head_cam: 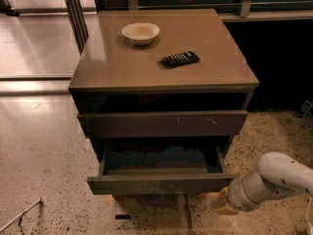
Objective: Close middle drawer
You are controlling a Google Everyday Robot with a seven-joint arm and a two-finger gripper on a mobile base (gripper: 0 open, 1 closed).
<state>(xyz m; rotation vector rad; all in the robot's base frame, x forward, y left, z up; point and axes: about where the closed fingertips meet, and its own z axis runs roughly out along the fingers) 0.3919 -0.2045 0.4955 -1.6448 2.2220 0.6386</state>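
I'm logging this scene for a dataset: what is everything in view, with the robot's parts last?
cabinet: one, brown, standing on the floor
floor: one, pale and speckled, around the cabinet
bowl: one, pale, back left of the cabinet top
remote control: one, black, on the top, right of the bowl
upper drawer front: one, dark brown with pale scratches, under the top
middle drawer: one, dark brown, bluish-black inside, pulled open
arm: one, white, lower right
tool: one, tan, near the middle drawer's right front corner
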